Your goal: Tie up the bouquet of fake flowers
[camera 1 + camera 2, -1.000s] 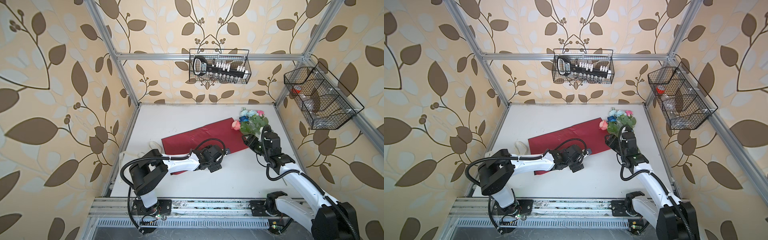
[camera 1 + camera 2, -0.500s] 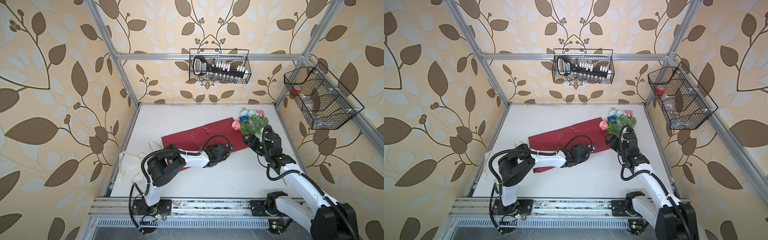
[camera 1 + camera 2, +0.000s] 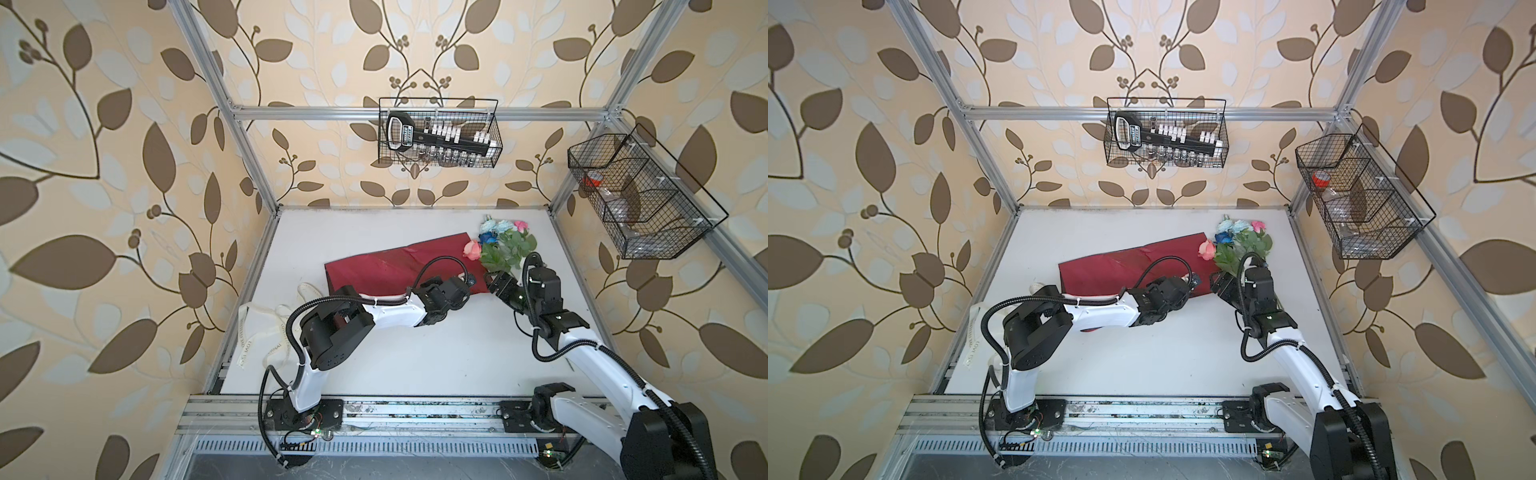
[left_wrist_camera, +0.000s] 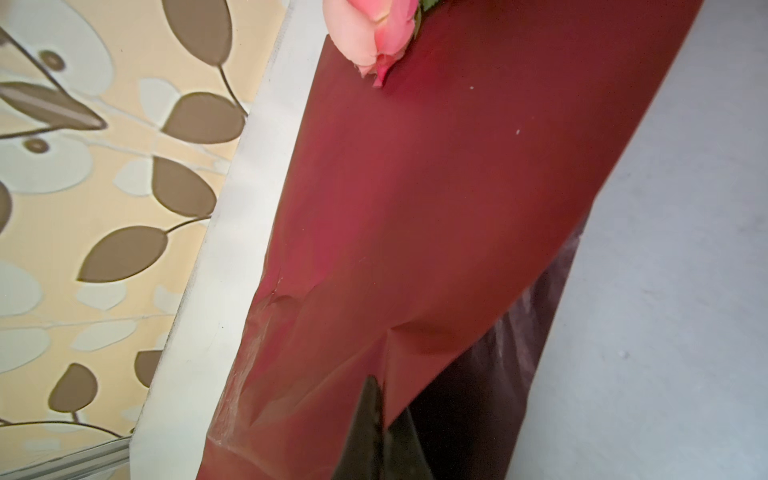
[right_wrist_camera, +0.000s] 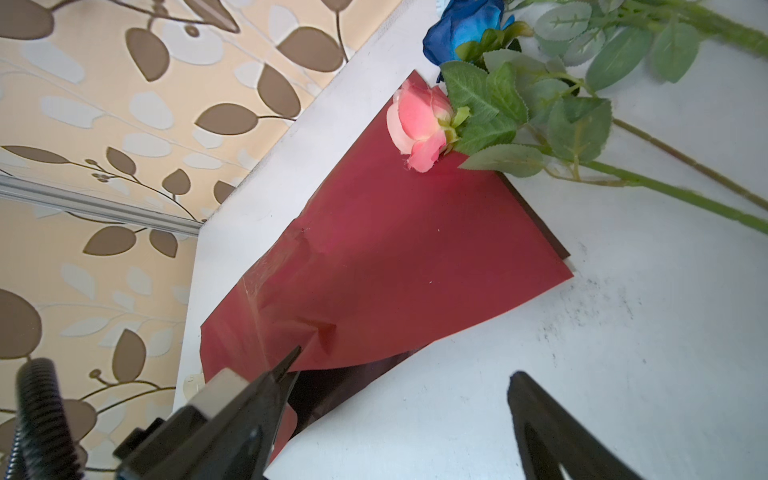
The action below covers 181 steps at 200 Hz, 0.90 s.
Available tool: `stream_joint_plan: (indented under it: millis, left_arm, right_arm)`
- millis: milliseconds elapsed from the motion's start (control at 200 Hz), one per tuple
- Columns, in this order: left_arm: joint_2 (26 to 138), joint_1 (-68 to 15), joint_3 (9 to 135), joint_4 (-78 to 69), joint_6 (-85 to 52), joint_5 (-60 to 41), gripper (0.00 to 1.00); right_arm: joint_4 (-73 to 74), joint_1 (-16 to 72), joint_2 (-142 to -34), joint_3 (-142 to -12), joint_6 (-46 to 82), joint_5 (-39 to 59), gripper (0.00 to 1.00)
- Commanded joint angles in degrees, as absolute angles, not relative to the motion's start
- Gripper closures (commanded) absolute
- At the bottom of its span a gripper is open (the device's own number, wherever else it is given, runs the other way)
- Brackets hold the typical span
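Observation:
The bouquet of fake flowers [image 3: 503,245] [image 3: 1241,245] lies at the back right of the white table, pink, pale-blue and dark-blue blooms with green leaves [image 5: 519,104]. Its pink rose [image 4: 374,33] rests on the far corner of the red wrapping sheet [image 3: 386,266] [image 3: 1113,270] [image 5: 395,249]. My left gripper [image 3: 467,286] [image 3: 1192,286] [image 4: 380,386] is shut on the sheet's near edge, which lifts and creases there. My right gripper [image 3: 496,282] [image 3: 1219,282] [image 5: 386,395] stands open just right of it, over bare table, holding nothing. The stems run under the right arm.
A cream printed ribbon [image 3: 266,328] [image 3: 973,332] hangs over the table's left edge. A wire basket [image 3: 436,137] with tools hangs on the back wall. Another wire basket [image 3: 640,199] hangs on the right wall. Aluminium frame posts bound the table.
My left arm moved toward the back of the table and its gripper went from open to shut on the sheet. The right arm has hardly moved.

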State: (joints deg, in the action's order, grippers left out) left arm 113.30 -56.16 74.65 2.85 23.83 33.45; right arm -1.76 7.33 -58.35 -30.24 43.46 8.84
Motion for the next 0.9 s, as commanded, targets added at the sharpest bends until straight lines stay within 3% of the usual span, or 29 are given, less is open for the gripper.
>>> stream_joint_plan:
  millis: [0, 315, 570, 765, 900]
  left_arm:
    - [107.69, -55.54, 77.40, 7.67, 22.32, 35.84, 1.00]
    - [94.58, -55.55, 78.22, 18.48, 16.20, 32.91, 1.00]
    - [89.02, -54.75, 84.37, 25.44, 12.25, 24.93, 1.00]
    - [91.36, -44.81, 92.36, 35.04, 4.51, 8.46, 1.00]
    - [96.66, -38.13, 99.73, 42.10, 1.67, 2.72, 1.00]
  right_arm:
    - [-0.69, 7.11, -56.31, -28.38, 41.21, 10.10, 0.14]
    - [-3.52, 7.10, -50.69, -28.01, 37.36, 9.67, 0.18]
    - [-8.76, 7.03, -49.16, -31.92, 34.89, 6.75, 0.18]
    - [-10.64, 6.98, -54.31, -34.01, 34.66, 7.80, 0.21]
    - [-10.81, 6.93, -59.29, -35.67, 34.13, 10.37, 0.24]
